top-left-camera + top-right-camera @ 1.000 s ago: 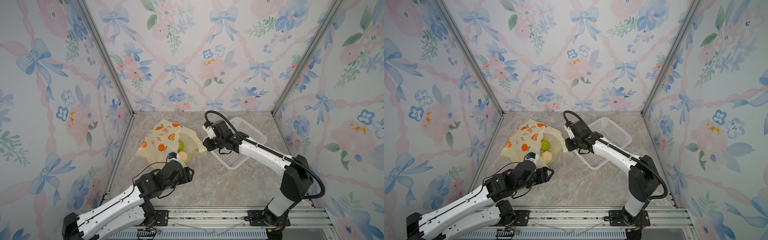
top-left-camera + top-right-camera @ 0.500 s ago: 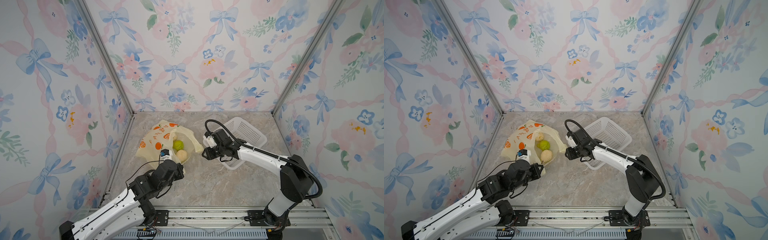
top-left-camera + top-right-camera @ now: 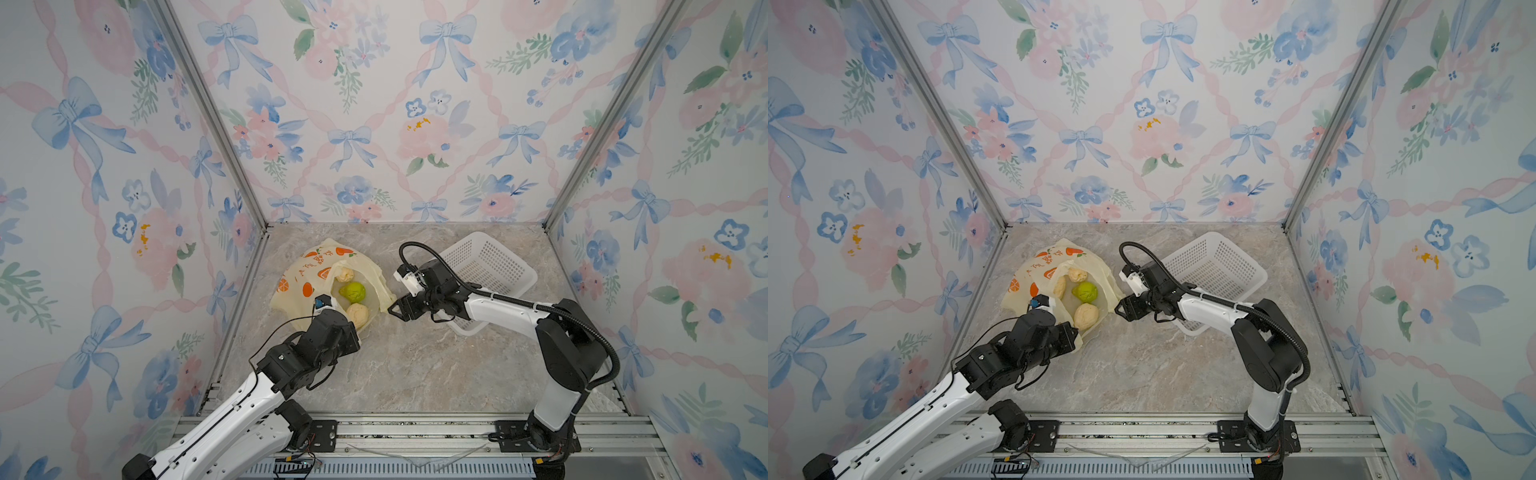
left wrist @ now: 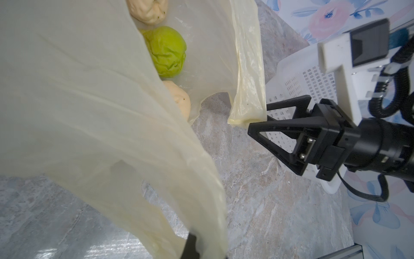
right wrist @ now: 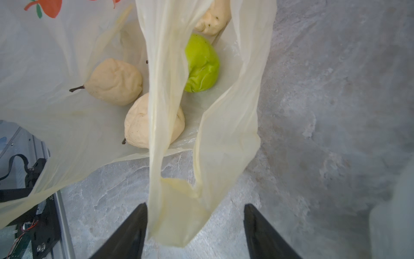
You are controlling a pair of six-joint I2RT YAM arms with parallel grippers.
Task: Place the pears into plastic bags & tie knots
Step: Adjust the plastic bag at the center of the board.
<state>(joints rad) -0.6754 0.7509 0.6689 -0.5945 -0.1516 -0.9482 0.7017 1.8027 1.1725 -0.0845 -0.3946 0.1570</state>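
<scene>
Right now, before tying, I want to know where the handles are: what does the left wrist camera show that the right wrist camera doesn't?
Only the left wrist view: the right gripper seen from outside, open at the end of a bag handle, with the white basket behind it. Only the right wrist view: a third cream pear with its stem, the bag's orange print, and that handle hanging between the gripper's fingers. Both: the yellow bag, the green pear, two cream pears, the marble tabletop.
</scene>
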